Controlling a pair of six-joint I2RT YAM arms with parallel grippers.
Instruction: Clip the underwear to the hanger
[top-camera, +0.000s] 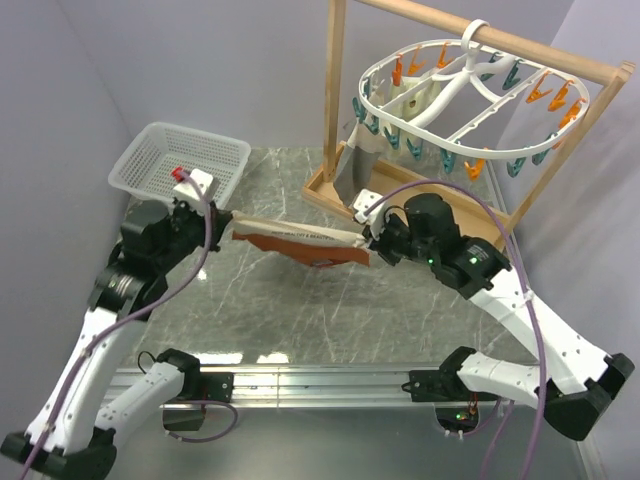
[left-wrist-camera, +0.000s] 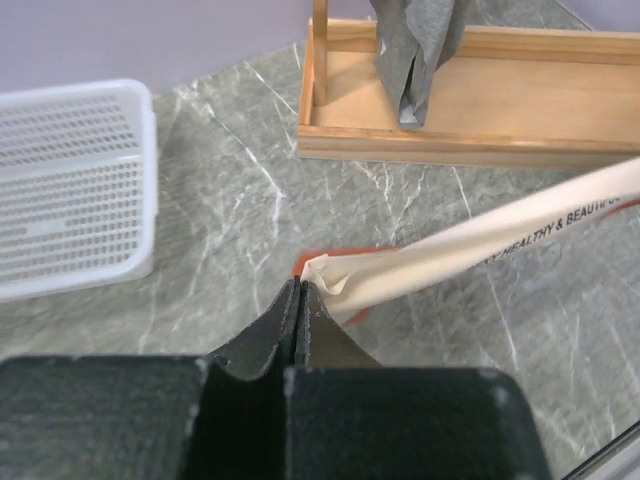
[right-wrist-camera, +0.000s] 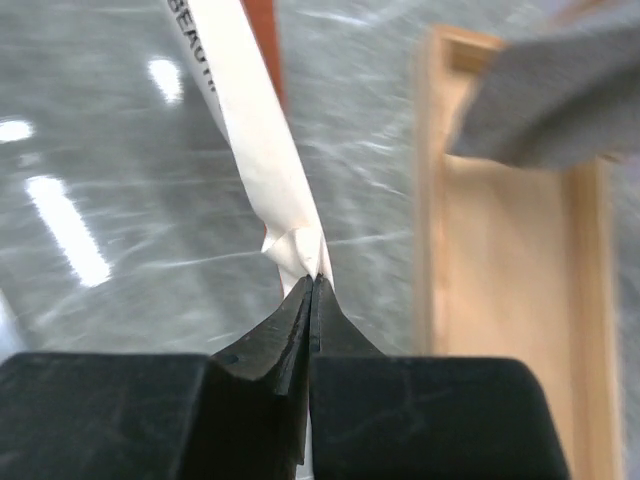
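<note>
The rust-orange underwear (top-camera: 305, 251) with its cream waistband (top-camera: 300, 234) hangs stretched between both grippers, a little above the marble table. My left gripper (top-camera: 228, 222) is shut on the waistband's left end (left-wrist-camera: 330, 275). My right gripper (top-camera: 372, 240) is shut on its right end (right-wrist-camera: 300, 245). The white oval hanger (top-camera: 470, 100), ringed with orange and teal clothespins, hangs from the wooden rod at the back right, above and behind the right gripper.
A white mesh basket (top-camera: 180, 165) stands at the back left, behind the left arm. The wooden frame (top-camera: 335, 90) with its tray base (left-wrist-camera: 520, 110) stands at the back right. A grey cloth (top-camera: 360, 170) and a cream cloth (top-camera: 420, 100) hang from the hanger.
</note>
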